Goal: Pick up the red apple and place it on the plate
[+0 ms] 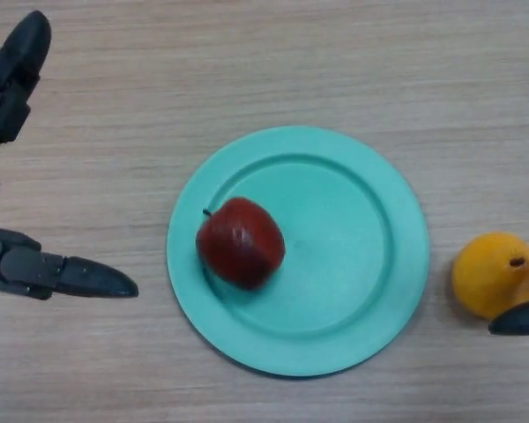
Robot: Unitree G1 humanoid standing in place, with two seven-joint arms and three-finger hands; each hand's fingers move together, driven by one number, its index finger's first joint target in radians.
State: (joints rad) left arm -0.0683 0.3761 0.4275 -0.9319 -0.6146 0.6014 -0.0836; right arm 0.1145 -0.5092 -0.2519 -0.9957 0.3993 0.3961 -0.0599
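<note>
The red apple [240,241] lies on the left half of the round teal plate [370,220] in the middle of the table. My left hand [18,167] is at the left edge, open, with its fingers and thumb spread wide and holding nothing; it is clear of the plate and the apple. Of my right hand [520,318] only a black fingertip shows at the right edge, just below an orange fruit.
An orange-yellow fruit [495,273] with a small stem stands on the wooden table right of the plate, well below the height of my right fingertip.
</note>
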